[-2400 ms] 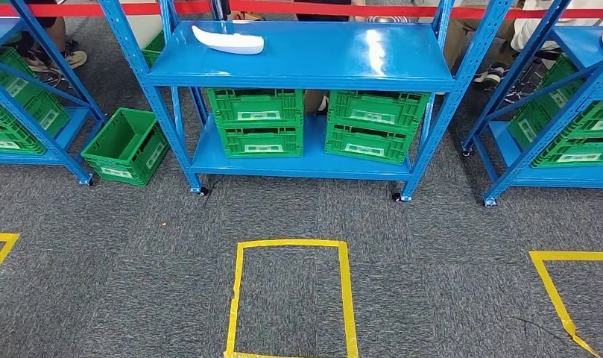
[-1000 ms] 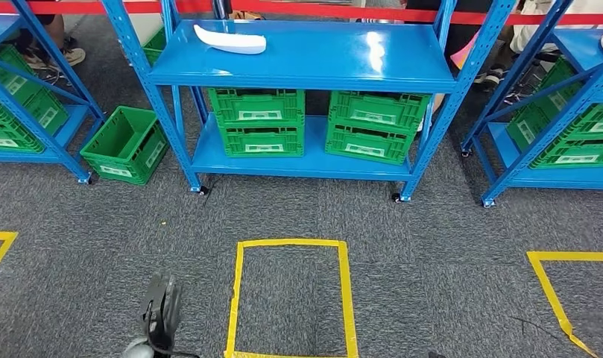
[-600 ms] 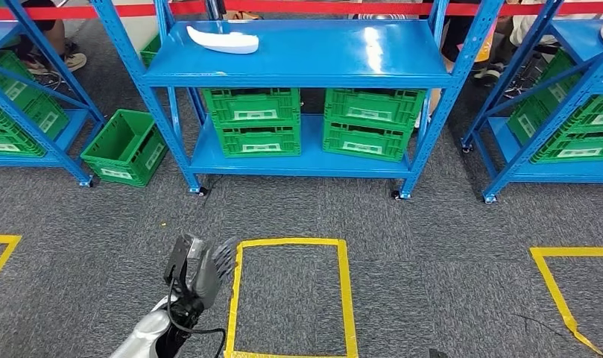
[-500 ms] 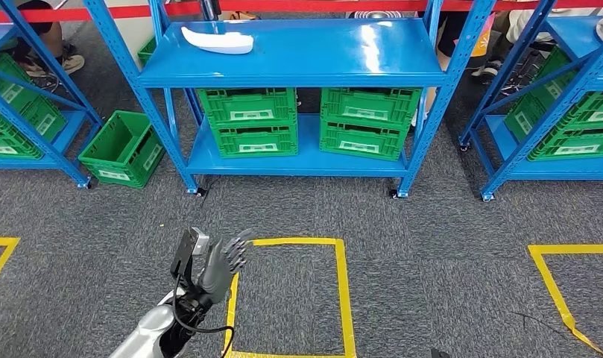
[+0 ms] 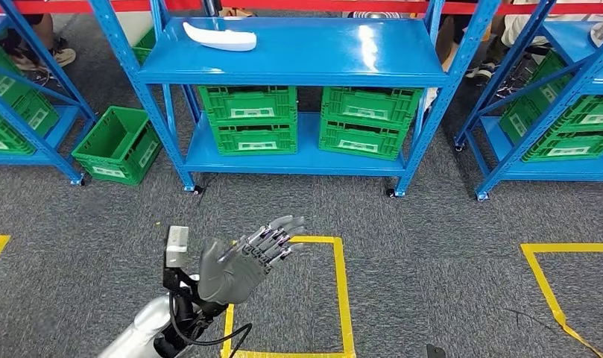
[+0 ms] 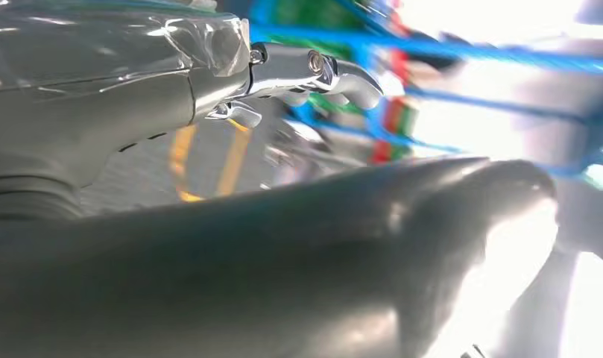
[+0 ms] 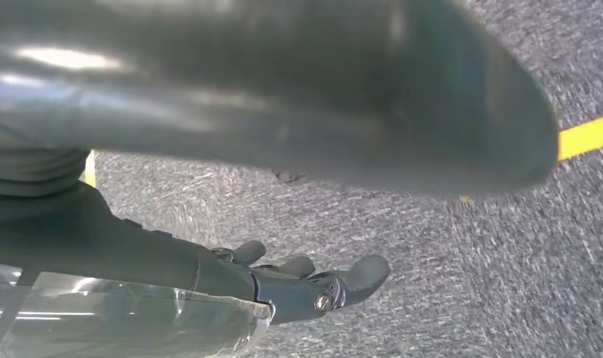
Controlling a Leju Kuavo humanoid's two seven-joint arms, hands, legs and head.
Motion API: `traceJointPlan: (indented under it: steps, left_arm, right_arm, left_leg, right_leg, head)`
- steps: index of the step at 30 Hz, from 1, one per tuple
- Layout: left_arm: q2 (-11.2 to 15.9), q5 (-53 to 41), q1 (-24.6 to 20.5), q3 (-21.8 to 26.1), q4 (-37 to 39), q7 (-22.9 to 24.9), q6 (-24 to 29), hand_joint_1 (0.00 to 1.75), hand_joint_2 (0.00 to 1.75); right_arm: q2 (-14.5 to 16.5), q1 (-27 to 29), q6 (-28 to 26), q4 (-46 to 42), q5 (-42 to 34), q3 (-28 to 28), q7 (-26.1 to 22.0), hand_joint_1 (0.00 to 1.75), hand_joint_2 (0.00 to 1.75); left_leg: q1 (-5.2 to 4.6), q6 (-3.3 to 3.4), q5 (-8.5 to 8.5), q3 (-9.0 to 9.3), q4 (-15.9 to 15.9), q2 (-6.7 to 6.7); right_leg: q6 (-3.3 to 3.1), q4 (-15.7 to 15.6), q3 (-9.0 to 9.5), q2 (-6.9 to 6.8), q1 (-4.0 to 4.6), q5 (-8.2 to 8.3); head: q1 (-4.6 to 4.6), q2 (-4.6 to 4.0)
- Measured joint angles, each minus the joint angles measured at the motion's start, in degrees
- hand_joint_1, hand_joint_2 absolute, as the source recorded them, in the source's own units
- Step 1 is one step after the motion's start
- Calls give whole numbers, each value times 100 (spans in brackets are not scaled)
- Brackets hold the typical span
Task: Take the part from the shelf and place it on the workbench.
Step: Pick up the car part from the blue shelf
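Your blue shelf (image 5: 298,67) stands well beyond the fingertips, green crates (image 5: 255,119) on its lower deck | your left hand (image 5: 242,261) is raised over grey carpet, fingers (image 5: 279,235) spread, holding nothing | right hand (image 7: 283,280) hangs above carpet, fingers apart | white part (image 5: 215,37) lies on top deck, far from the fingers

White part (image 5: 215,36): long, slim, smooth moulded piece, one end tapering to point, other end blunter and thicker. Lies flat on top level of blue shelf (image 5: 402,68), near its left rear corner, long axis running roughly along shelf length, pointed end toward left upright. Nothing touching it. Sits directly above left stack of green crates (image 5: 249,118) on lower level. Underside and finer detail too small to tell.
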Motion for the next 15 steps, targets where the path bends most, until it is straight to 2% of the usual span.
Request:
traceJointPlan:
  steps: [3,4,5,6,7,9,10,11,13,15]
  left_arm:
    - [32,52,-7,-105,-227,-201,-168,0,0]
    - [46,52,-2,-129,-266,-232,-184,0,0]
    - [60,52,1,-149,-299,-254,-189,0,0]
    - [73,51,2,-166,-328,-271,-192,0,0]
    - [85,50,2,-179,-357,-287,-197,0,0]
    - [104,45,1,-195,-401,-329,-218,0,0]
    - [113,44,1,-198,-419,-347,-229,0,0]
    - [120,43,0,-203,-434,-363,-237,0,0]
    - [133,41,-2,-215,-468,-386,-243,0,0]
    - [142,37,-12,-224,-510,-414,-247,0,0]
  right_arm:
    - [-30,-7,25,9,3,25,5,0,0]
    - [-39,-7,37,13,5,31,10,0,0]
    - [-44,-8,48,15,8,36,16,0,0]
    - [-48,-13,58,17,12,39,22,0,0]
    - [-51,-22,64,19,15,42,26,0,0]
    - [-53,-57,69,20,24,45,33,0,0]
    - [-51,-74,69,20,27,48,37,0,0]
    - [-48,-88,69,20,30,50,39,0,0]
    - [-36,-99,69,17,33,56,44,0,0]
    - [-27,-111,70,13,44,62,41,0,0]
  left_leg:
    - [-23,53,29,0,-38,6]
    - [-34,56,26,-1,-37,4]
    - [-41,56,22,2,-35,-1]
    - [-44,50,14,11,-33,-7]
    - [-44,38,1,25,-28,-13]
    - [-67,-13,-49,38,0,-17]
    - [-79,-43,-79,38,14,-16]
    - [-85,-72,-106,35,22,-14]
    - [-60,-128,-157,41,32,-10]
    - [-29,-193,-263,-44,258,-7]
  right_leg:
    - [-77,1100,-528,-8,16,-432]
    - [-68,1361,-656,-9,17,-496]
    - [-39,1409,-682,-9,18,-475]
    - [4,1194,-580,-11,17,-362]
    - [46,793,-380,-18,16,-201]
    - [57,-7,26,-40,24,40]
    - [24,-214,137,-47,34,77]
    - [-25,-284,177,-48,51,66]
    - [-109,-294,210,-35,54,38]
    - [-194,-307,288,-20,24,-3]
  head:
    - [14,0]
    - [14,0]
    - [15,0]
    - [15,0]
    - [16,0]
    - [14,0]
    - [10,0]
    - [7,0]
    - [7,0]
    - [-6,0]
